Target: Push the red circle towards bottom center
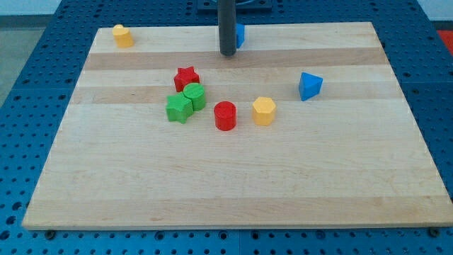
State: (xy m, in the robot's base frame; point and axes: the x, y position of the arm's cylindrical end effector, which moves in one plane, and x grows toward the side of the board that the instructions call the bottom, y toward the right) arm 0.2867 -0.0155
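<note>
Camera view takes in a pale wooden board (233, 191) lying on a blue perforated table (42, 42), and I read it from the view's left across to the right. Far off in the top left corner of the board sits a small yellow block (123, 35), well apart from everything else. Nearer the middle comes a tight cluster: a green star (180, 108) at the lower left of it, a green cylinder (195, 96) pressed against the star's upper right side, and a red star (187, 78) just above the cylinder, touching or very nearly touching it. Just to the right of that cluster and a little lower stands the red circle (225, 115), an upright red cylinder close to the board's centre, apart from the green blocks by a small gap. Straight above it, near the board's top edge, the dark rod comes down from the top of the frame, and my tip (227, 54) rests well apart from the red circle, with bare wood between them. A blue block (240, 34) peeks out from behind the rod on its right side; its shape is mostly hidden. Right of the red circle stands a yellow hexagon (264, 111), just beside it. Further right and a little higher lies a blue block with slanted faces (309, 86). The arm carries no pincer, only the rod.
</note>
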